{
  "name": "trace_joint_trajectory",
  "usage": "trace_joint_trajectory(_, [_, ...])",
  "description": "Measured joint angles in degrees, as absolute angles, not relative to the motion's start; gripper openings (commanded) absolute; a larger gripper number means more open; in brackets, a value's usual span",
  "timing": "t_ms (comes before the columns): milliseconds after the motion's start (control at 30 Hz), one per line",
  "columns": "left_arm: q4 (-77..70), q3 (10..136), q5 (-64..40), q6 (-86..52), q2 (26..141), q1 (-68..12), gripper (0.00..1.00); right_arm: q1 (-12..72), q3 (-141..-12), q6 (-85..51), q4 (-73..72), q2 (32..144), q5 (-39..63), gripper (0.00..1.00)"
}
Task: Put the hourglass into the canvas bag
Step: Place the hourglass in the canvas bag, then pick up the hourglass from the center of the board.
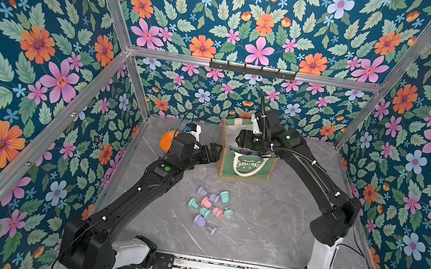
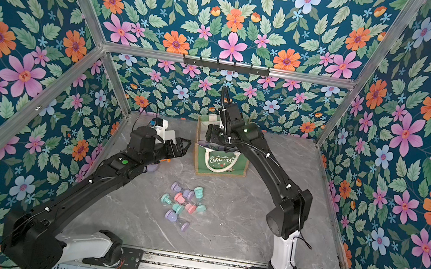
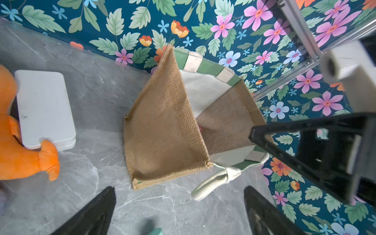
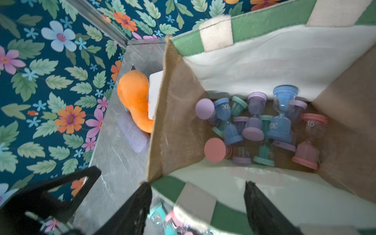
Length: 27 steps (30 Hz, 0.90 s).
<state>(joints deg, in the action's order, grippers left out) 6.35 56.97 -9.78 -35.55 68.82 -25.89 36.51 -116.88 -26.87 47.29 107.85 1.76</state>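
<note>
Only the right wrist view looks down into the bag (image 4: pixel 254 61). There, hourglasses (image 4: pixel 278 126) lie heaped on its bottom in blue, lilac, teal and pink, some marked 30, 15 or 5. In both top views my right arm covers most of that heap. Those views give me instead the white CHRISTMAS print (image 1: pixel 247 165) on the green front. They also show a loose cluster (image 1: pixel 206 202) of pastel ones on the counter (image 1: pixel 266 231) below centre, well apart from the bag. The left wrist view shows the burlap side, with a white box (image 3: pixel 44 107) against an orange plush (image 3: pixel 12 150) at frame left. My left pincer (image 1: pixel 217 153) gapes empty just left of the bag. My right pincer (image 4: pixel 197 183) is spread, holding nothing, over the bag's mouth. The counter is grey and marbled, with floral walls (image 1: pixel 45 55) and a hook rail (image 1: pixel 252 70) behind.
</note>
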Motion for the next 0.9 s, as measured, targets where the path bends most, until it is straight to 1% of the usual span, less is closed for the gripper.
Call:
trace_joint_trajectory(233, [9.91,51.72,-8.99,-35.46,61.95,-27.29,1.0,43.66,-99.29,-27.4,44.82,94.5,-2.59,0.75])
trace_joint_trajectory(400, [12.64,47.18,-8.51,-36.07,57.91,-28.4,1.0,49.67,-88.51,-29.47,42.26,89.03,-6.52,0.75])
trace_joint_trajectory(633, [14.44,41.76,-6.7,-38.76,54.3,-31.35,1.0,54.63,-76.6,-34.15,36.77,89.58,-7.97,0.75])
trace_joint_trajectory(900, [14.5,37.95,-3.01,-41.85,52.58,-34.15,1.0,55.44,-68.99,-39.94,30.22,95.42,-7.09,0.74])
